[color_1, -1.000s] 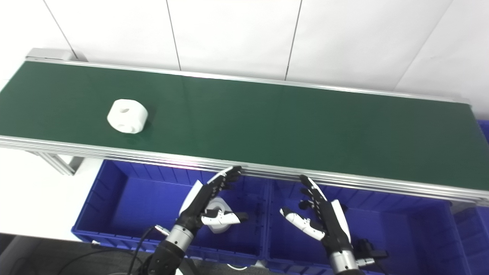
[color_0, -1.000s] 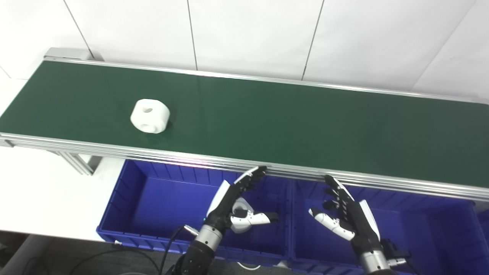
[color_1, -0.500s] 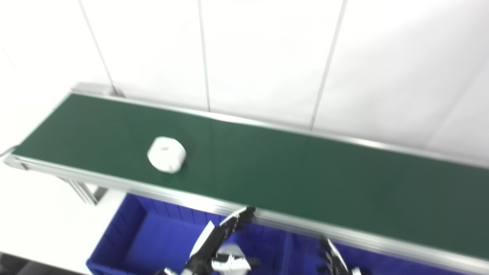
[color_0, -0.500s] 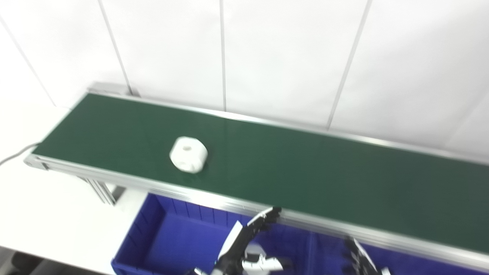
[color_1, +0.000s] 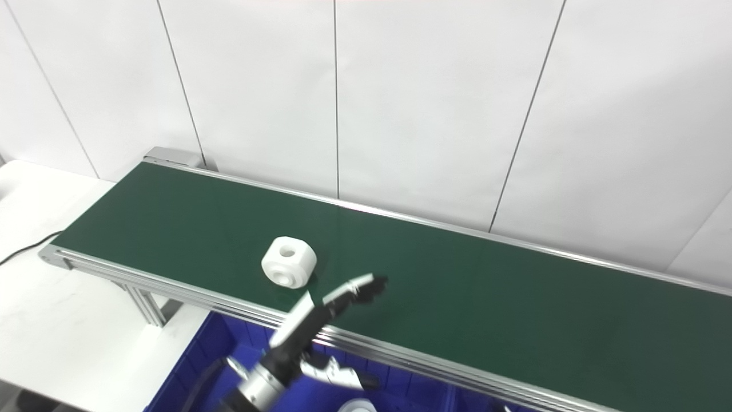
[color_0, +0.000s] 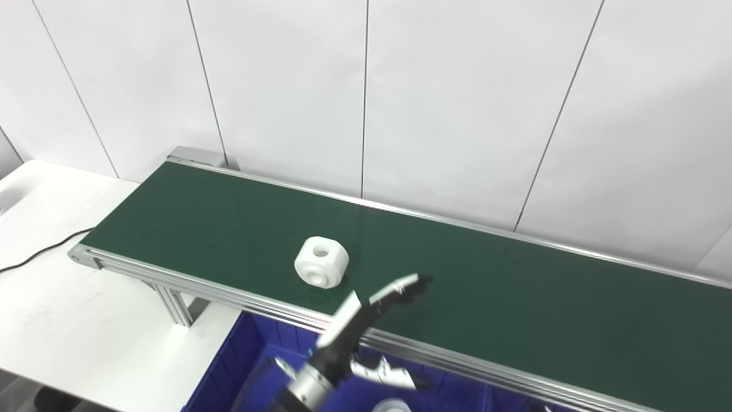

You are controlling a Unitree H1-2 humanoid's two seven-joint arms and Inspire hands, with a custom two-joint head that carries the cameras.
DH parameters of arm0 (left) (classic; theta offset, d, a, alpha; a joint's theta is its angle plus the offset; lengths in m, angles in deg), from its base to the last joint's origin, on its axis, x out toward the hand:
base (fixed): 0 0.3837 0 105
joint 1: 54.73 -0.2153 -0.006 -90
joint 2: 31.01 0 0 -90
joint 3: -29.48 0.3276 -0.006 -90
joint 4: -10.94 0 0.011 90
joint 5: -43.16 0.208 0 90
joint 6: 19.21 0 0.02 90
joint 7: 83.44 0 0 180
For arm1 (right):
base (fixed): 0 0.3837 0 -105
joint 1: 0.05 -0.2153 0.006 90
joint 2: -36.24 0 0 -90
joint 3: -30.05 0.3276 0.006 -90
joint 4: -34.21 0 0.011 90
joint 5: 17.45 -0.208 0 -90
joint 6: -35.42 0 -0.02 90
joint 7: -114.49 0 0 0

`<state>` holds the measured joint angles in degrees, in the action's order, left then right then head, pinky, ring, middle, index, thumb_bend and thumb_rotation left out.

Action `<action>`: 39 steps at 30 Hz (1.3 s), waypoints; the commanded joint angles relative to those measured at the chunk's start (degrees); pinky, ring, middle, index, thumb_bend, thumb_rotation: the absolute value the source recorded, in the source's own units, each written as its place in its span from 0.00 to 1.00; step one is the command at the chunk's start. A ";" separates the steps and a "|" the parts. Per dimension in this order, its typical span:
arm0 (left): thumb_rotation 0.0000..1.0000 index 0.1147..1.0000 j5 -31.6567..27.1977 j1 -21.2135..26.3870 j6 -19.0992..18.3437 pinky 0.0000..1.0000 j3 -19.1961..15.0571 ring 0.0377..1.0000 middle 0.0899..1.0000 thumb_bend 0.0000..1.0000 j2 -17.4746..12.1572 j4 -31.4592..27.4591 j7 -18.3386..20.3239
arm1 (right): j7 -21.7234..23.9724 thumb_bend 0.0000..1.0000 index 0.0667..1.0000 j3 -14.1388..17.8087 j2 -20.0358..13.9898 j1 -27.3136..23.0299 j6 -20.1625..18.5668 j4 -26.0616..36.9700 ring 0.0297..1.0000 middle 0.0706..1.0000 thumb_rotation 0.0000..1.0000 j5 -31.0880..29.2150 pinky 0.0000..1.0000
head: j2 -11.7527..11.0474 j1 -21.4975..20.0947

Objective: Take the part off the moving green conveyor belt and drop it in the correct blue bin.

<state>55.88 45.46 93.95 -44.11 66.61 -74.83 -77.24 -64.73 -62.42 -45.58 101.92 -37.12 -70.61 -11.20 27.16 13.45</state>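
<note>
Along white panelled wall: long green belt (color_0: 514, 297) running left to right on white table (color_0: 68, 320). Below near rail, blue bin (color_0: 246, 366), mostly cut off. Left hand (color_0: 366, 326) raised over near rail, fingers (color_0: 403, 286) spread, thumb apart, holding nothing. White ring-shaped part (color_0: 321, 261) on belt, just left of fingertips, not touching. Right hand out of frame.

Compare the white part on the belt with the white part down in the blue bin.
The part on the belt lies in full view on the green conveyor belt; the part in the bin is cut off by the frame's edge. The first lies beyond the left hand, the second below it. Both are white.
</note>
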 commanded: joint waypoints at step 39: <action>0.10 0.90 22.73 28.46 -2.08 0.79 3.32 0.86 0.89 0.85 -6.37 35.86 -5.13 | -2.02 0.65 0.81 -0.96 -2.15 -1.40 9.45 -0.32 0.79 0.82 0.42 -2.56 0.72 | 6.97 -8.49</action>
<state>78.45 70.97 91.74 -40.90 59.81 -38.48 -80.18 -66.27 -63.70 -47.31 100.80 -31.04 -72.89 -13.81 34.19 4.92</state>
